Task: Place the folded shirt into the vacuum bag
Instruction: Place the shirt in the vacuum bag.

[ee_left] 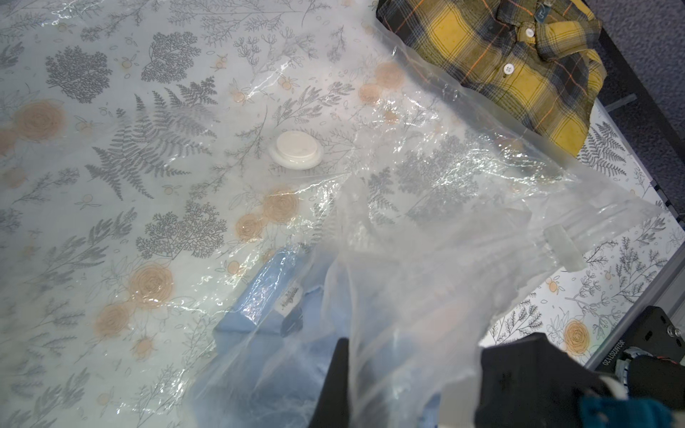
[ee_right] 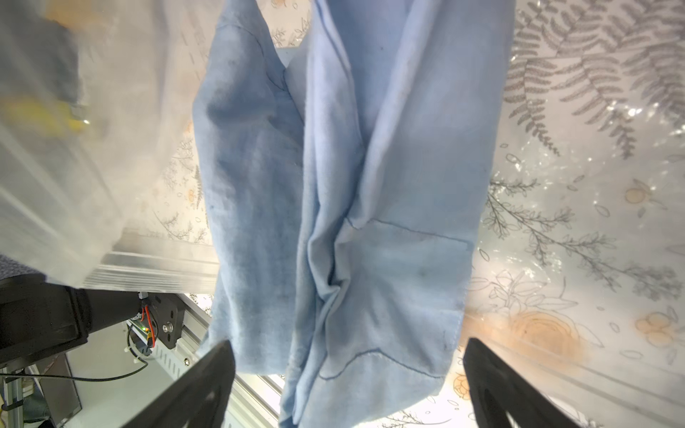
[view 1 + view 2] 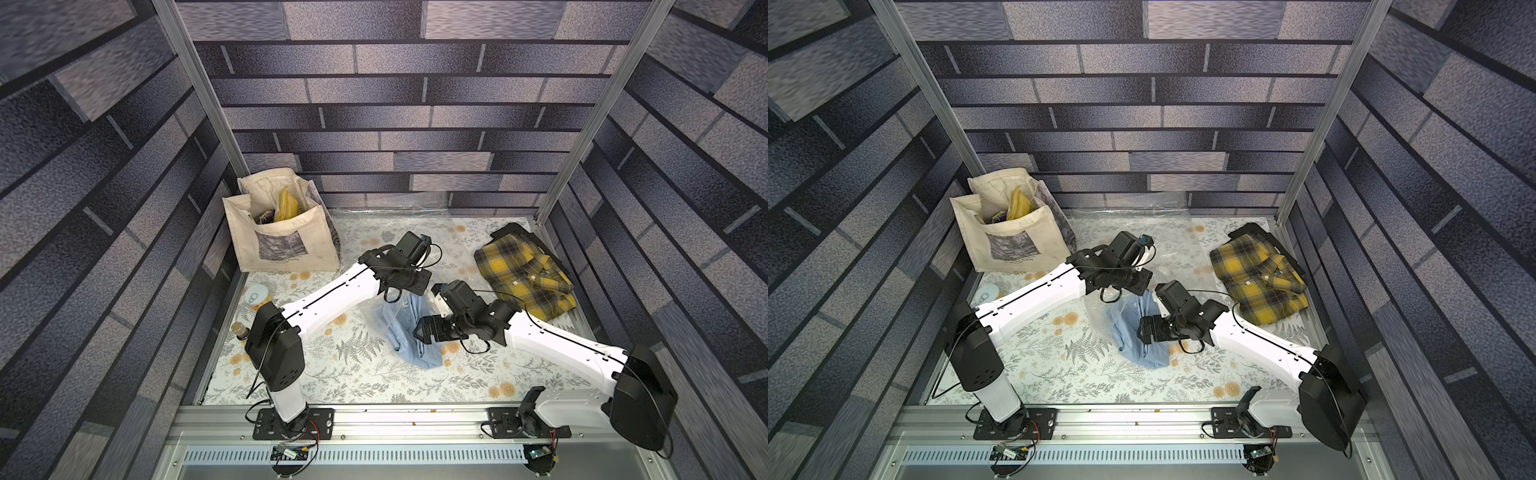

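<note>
Floral-covered bench (image 3: 353, 382) nearest. Above it, right fingers (image 2: 207, 385) spread wide, nothing gripped; blue shirt (image 3: 399, 332) seen between them, crumpled mid-bench. Collar end of blue shirt covered by film of vacuum bag (image 1: 426, 174), hem end outside mouth. Bag edge held raised by left fingers (image 1: 335, 378), closed tight on it. Rest of bag laid flat toward back wall, white valve cap (image 1: 295, 150) on top. Far right: plaid shirt (image 3: 523, 270). Far left: tote bag (image 3: 282, 237).

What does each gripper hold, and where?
Left gripper: the vacuum bag, by plastic near its open end. Right gripper: nothing; its fingers are open around the blue shirt.
</note>
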`<state>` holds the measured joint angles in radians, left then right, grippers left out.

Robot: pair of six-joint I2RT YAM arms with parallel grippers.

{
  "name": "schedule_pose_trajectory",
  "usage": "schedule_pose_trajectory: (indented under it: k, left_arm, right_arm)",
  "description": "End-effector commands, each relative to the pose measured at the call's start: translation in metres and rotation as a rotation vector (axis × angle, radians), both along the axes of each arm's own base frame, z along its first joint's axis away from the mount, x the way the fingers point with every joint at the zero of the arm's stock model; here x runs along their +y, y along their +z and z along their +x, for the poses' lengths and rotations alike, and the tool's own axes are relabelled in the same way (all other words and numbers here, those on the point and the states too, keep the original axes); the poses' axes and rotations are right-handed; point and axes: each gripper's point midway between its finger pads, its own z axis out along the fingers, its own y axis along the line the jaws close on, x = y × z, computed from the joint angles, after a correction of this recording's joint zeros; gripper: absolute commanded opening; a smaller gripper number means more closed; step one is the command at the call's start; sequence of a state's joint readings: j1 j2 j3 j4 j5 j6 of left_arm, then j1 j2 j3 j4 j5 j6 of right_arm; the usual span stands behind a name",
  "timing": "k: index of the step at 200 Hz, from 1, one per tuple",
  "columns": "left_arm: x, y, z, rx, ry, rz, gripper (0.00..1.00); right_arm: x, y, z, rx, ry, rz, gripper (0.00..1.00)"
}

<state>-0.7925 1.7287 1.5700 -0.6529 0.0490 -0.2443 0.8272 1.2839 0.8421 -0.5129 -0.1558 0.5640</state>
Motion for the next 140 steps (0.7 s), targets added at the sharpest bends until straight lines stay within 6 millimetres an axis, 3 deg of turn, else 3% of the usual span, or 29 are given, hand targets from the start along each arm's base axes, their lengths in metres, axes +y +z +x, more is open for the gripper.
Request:
schedule_pose_trajectory:
  k: [1,38,74,100,121,140]
  left_arm:
    - [-0.003,0.018,-0.005,-0.004,-0.008,-0.031,0.07]
    - [-0.008,0.017,-0.003,-0.003,-0.018,-0.017,0.07]
    - [-0.003,0.016,-0.003,0.001,-0.013,-0.001,0.07]
    - [-0.002,0.013,-0.005,0.008,-0.017,0.006,0.07]
    - [-0.003,0.009,-0.01,0.014,-0.021,0.011,0.07]
    - [-0.002,0.005,-0.013,0.024,-0.016,0.011,0.07]
  right_arm:
    - [-0.014,-0.015,-0.01,-0.013,-0.039,-0.12,0.96]
    - [-0.013,-0.018,-0.003,-0.099,-0.062,-0.265,0.93]
    - [-0.045,-0.025,0.01,-0.159,-0.108,-0.458,0.84]
    - [-0.057,-0.012,0.02,-0.166,-0.169,-0.398,0.67]
    - [-0.077,-0.019,0.023,-0.112,-0.27,-0.353,0.49]
    - [-0.085,-0.024,0.024,-0.105,-0.337,-0.323,0.39]
